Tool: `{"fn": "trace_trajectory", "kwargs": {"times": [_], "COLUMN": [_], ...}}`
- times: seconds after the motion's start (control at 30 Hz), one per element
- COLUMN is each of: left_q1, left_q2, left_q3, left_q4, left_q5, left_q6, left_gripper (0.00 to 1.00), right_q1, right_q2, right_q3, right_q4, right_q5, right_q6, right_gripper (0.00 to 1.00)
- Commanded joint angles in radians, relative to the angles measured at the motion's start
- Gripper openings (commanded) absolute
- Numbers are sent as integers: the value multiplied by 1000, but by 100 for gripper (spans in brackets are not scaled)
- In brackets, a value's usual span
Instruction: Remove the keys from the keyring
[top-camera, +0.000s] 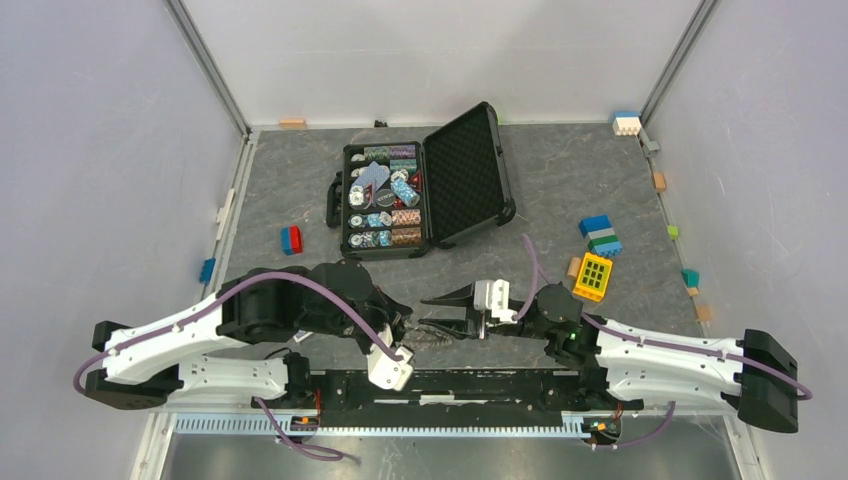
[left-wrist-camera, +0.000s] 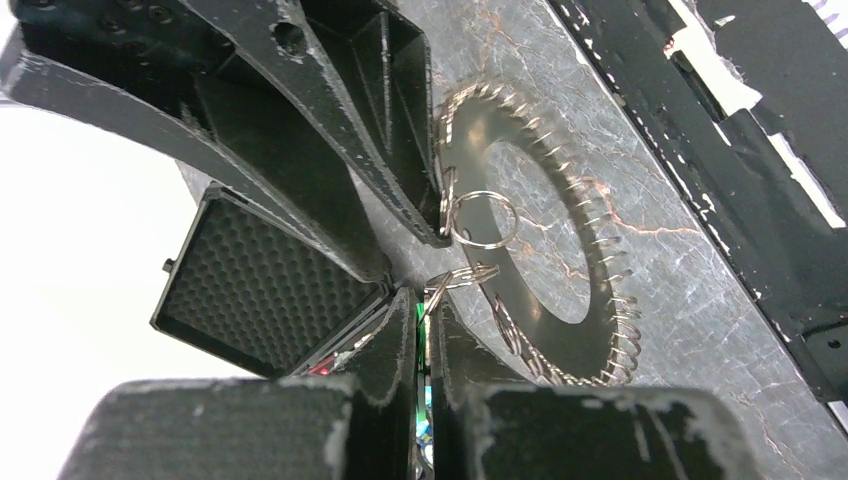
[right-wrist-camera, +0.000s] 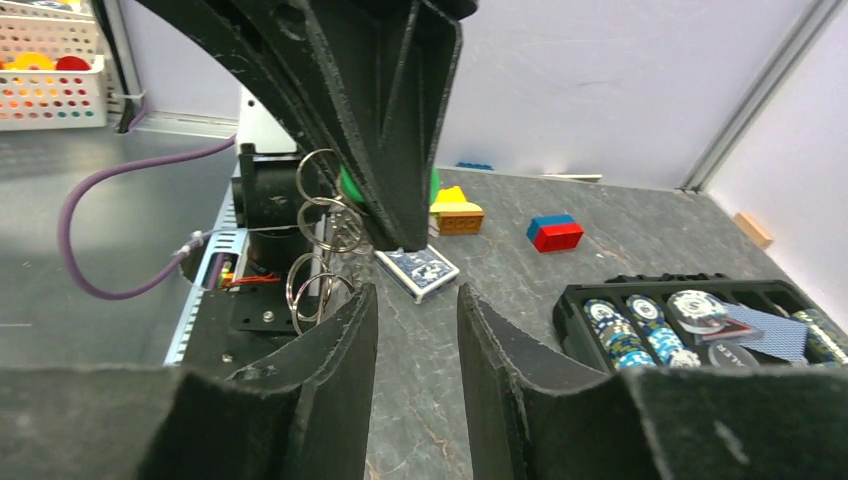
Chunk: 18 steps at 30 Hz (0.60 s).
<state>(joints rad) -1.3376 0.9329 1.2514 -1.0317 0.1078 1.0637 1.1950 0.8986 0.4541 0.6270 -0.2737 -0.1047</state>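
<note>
Here, at the middle of the grey marbled tabletop's (top-camera: 560, 180) near edge, my left gripper (left-wrist-camera: 425, 300) is pinched shut on the bright green tag (right-wrist-camera: 345, 187) among the small silver-grey metal split rings. The large thin silver metal hoop (left-wrist-camera: 600, 270) fans out just beyond its tips. My right gripper (right-wrist-camera: 415, 300) faces it with its fingers parted, gripping nothing. A cluster of small silver split rings (right-wrist-camera: 320, 230) hangs just outside one finger.
</note>
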Motion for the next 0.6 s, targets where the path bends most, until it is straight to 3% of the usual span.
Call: {"fn": "trace_trajectory", "kwargs": {"times": [0.0, 0.57], "left_q1": [-3, -5], "left_q2": [-20, -14], "left_q3": [-3, -19], "left_q4": [90, 117], "left_q5": [-6, -51], "left_q6": [45, 41], "left_gripper": [2, 2], "right_q1": [-3, -3], "right_q2": [14, 42], "right_q3": [38, 22], "right_q4": [32, 131], "right_q5": [-60, -96], "right_q6": [45, 142], "right_gripper": [39, 37]}}
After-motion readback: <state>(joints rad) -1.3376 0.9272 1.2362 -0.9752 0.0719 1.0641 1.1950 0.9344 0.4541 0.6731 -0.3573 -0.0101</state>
